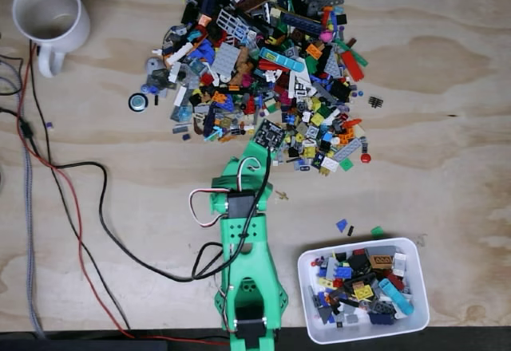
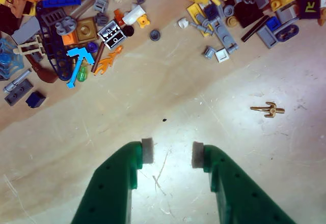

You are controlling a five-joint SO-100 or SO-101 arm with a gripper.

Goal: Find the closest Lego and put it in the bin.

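A big heap of mixed Lego pieces (image 1: 263, 56) lies at the top middle of the wooden table in the fixed view. My green arm (image 1: 243, 231) reaches up from the bottom edge to the heap's lower rim. In the wrist view my gripper (image 2: 172, 152) is open over bare wood, with nothing between its green fingers (image 2: 117, 178). The heap's edge (image 2: 219, 25) lies just ahead of it. A small gold Lego piece (image 2: 267, 110) lies alone to the right of the fingers, also seen beside the arm (image 1: 281, 196). The white bin (image 1: 415, 319) at the bottom right holds several pieces.
A white mug (image 1: 49, 14) stands at the top left. Red and black cables (image 1: 76, 207) trail across the left side toward the arm. A blue (image 1: 342, 225) and a green (image 1: 377, 230) piece lie loose just above the bin. A round black disc (image 1: 138, 101) sits left of the heap.
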